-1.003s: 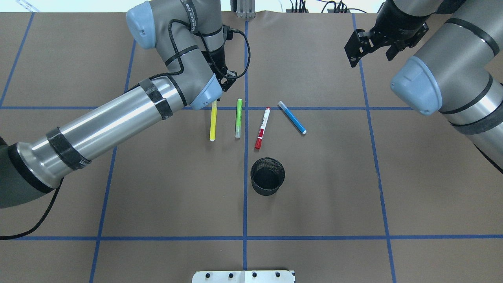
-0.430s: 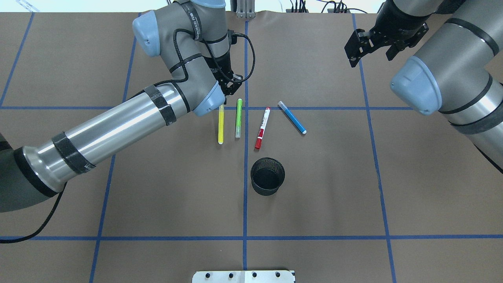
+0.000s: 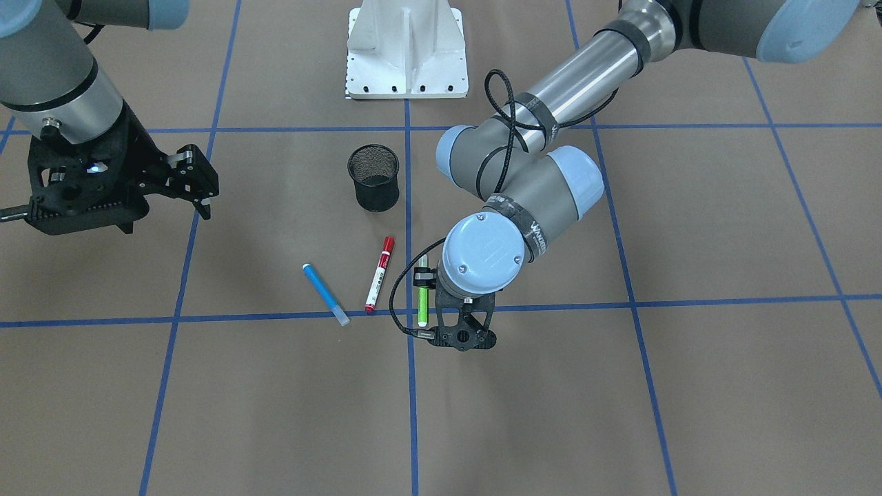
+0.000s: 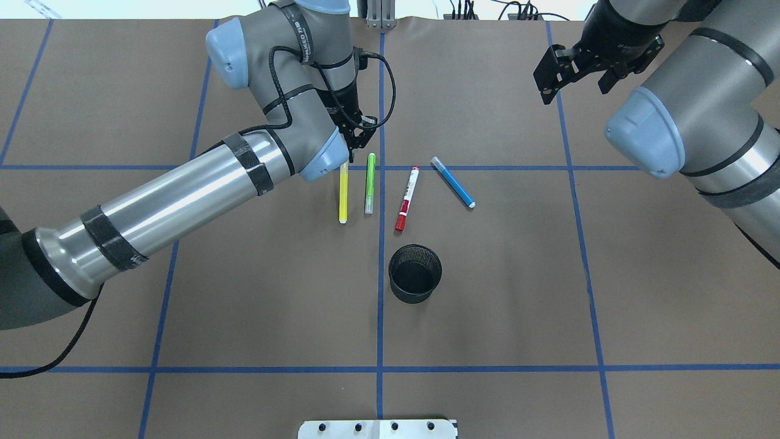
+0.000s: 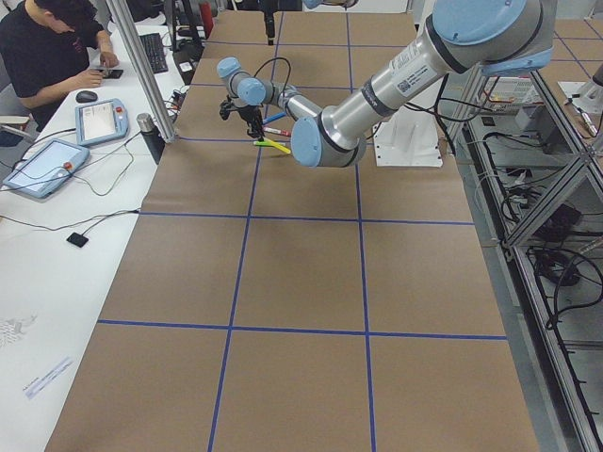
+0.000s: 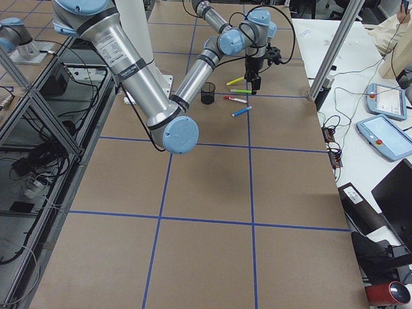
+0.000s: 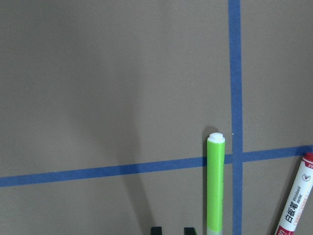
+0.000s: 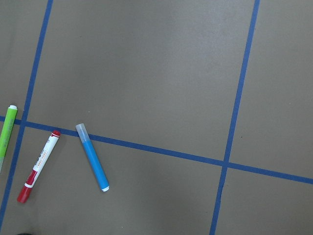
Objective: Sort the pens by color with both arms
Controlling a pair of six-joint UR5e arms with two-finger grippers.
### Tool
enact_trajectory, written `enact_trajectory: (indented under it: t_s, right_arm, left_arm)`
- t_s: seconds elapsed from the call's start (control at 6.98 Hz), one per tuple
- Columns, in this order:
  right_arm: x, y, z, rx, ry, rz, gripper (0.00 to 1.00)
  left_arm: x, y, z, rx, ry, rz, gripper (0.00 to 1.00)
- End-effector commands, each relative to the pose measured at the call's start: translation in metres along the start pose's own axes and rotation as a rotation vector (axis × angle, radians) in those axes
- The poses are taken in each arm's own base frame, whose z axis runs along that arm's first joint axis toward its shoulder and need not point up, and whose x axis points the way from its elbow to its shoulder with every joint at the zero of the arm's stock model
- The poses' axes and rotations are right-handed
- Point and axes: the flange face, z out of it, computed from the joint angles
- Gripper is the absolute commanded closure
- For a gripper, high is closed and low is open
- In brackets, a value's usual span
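Left tool (image 4: 354, 144) apparently clamped on yellow pen (image 4: 343, 196), hidden in front view; right tool (image 4: 573, 92) apart.

Table (image 4: 518, 292): green pen (image 4: 370, 183), red pen (image 4: 407, 198), blue pen (image 4: 453, 182), mesh cup (image 4: 403, 294).

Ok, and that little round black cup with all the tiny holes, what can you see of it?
The round black mesh cup is a small pot whose wall looks like fine wire netting, with a solid rim and a dark bottom. It stands upright, mouth up, on the brown paper-covered table, just beside a blue tape line. Nothing shows inside it. Only the table touches it; the red-capped white pen lies nearest, its red end pointing towards the cup but apart from it.
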Motion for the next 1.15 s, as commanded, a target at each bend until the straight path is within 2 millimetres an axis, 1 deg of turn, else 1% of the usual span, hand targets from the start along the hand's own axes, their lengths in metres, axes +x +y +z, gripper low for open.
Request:
enact_trajectory:
  t_s: [0.0,0.14,0.29,0.43,0.57,0.72,0.86,1.0]
  right_arm:
    - [0.000,0.000,-0.001,0.000,-0.002,-0.001,0.07]
    - [0.000,0.000,0.000,-0.001,-0.002,0.000,0.07]
    - [0.005,-0.002,-0.002,0.001,-0.001,0.007,0.07]
    - [0.006,-0.002,-0.003,-0.001,-0.006,0.011,0.06]
    - [0.012,-0.004,-0.005,0.000,-0.007,0.018,0.05]
    - [0.019,-0.006,-0.006,-0.004,-0.011,0.023,0.03]
    - [0.024,-0.007,-0.006,-0.009,-0.019,0.032,0.02]
    - [0.034,-0.009,-0.004,-0.012,-0.014,0.042,0.02]
  left_arm:
    - [0.002,0.001,-0.004,0.007,0.006,-0.009,0.37]
    - [0.005,0.003,-0.016,0.022,0.018,-0.013,0.27]
    - [0.001,0.007,-0.041,0.060,0.045,0.002,0.17]
    - [-0.012,0.013,-0.055,0.087,0.060,0.011,0.09]
    - [-0.035,0.017,-0.074,0.123,0.075,0.010,0.01]
    - [-0.069,0.029,-0.092,0.161,0.088,0.007,0.01]
    - [-0.114,0.041,-0.110,0.200,0.103,-0.004,0.01]
    - [-0.159,0.060,-0.121,0.226,0.121,-0.012,0.01]
